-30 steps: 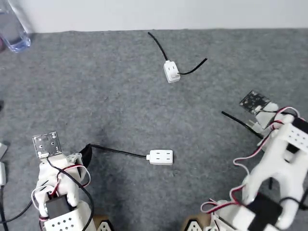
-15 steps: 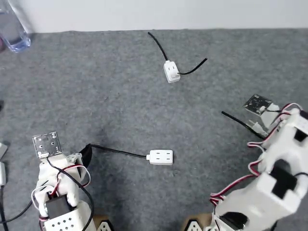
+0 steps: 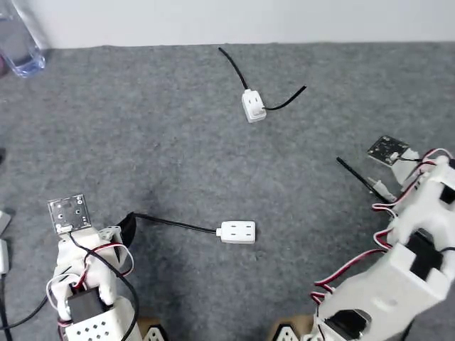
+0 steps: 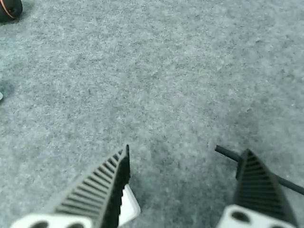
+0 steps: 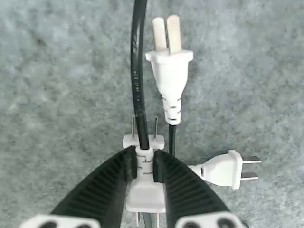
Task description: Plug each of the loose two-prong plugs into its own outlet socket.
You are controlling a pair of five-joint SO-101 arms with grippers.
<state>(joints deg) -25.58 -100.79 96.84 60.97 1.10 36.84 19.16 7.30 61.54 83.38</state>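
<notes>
White plastic two-prong plug (image 5: 145,190) is clenched in my right gripper (image 5: 142,154), gripped by its body, presumably to keep prongs clear. Left gripper (image 4: 185,154) released.

White plugs (image 5: 169,66) clustered, outlet sockets (image 3: 237,232) apart

The high view looks down over the grey mat (image 3: 178,163); both wrist views face it from close.

surface: grey felt mat (image 3: 142,142) | far-left corner, near the wall: clear bottle (image 3: 18,44) | behind mat: white wall (image 3: 284,18)
</notes>
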